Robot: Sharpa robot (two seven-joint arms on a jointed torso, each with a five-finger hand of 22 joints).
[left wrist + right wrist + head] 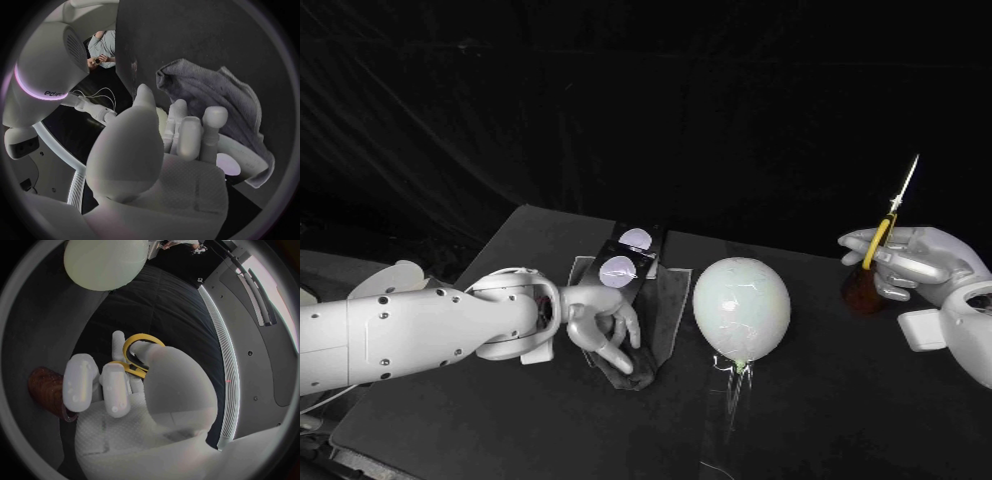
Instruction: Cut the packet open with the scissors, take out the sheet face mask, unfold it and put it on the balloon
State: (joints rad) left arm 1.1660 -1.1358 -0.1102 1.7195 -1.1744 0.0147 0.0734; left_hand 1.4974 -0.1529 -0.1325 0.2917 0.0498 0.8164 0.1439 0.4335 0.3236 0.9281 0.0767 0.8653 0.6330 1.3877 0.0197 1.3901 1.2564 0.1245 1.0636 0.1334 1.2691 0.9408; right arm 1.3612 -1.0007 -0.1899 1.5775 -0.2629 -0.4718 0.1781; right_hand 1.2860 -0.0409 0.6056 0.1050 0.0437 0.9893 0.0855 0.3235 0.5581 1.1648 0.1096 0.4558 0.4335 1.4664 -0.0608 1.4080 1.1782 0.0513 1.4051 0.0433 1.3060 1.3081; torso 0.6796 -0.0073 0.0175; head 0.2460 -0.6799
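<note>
As I watch from beside the bench [877,400], the head view gives the full layout. The wrist views add close detail.

The balloon [741,305], white and egg-shaped, lies mid-bench w/ its neck toward the near edge. Just beside it, on the robot's left, is a dark grey cloth [672,300]. The packet [626,256], black w/ two pale ovals, lies on the cloth's far part, near the bench's far edge.

The left robot hand [603,322] hangs fingers-down over the cloth's near end. The left wrist view shows its fingers [187,135] bent and side by side, thumb apart, w/ the crumpled cloth beyond. It grips nothing.

The right robot hand [913,262] is raised on the right side, fingers closed round the scissors [894,210], blades pointing up. The head view shows those blades. The right wrist view shows the yellow handle loop round a finger, plus the balloon further off. A brown thing [862,292] sits just below that hand; can't tell what it is.

Balloon and right robot hand are well apart, w/ bench surface btwn them and more toward the near edge.
</note>
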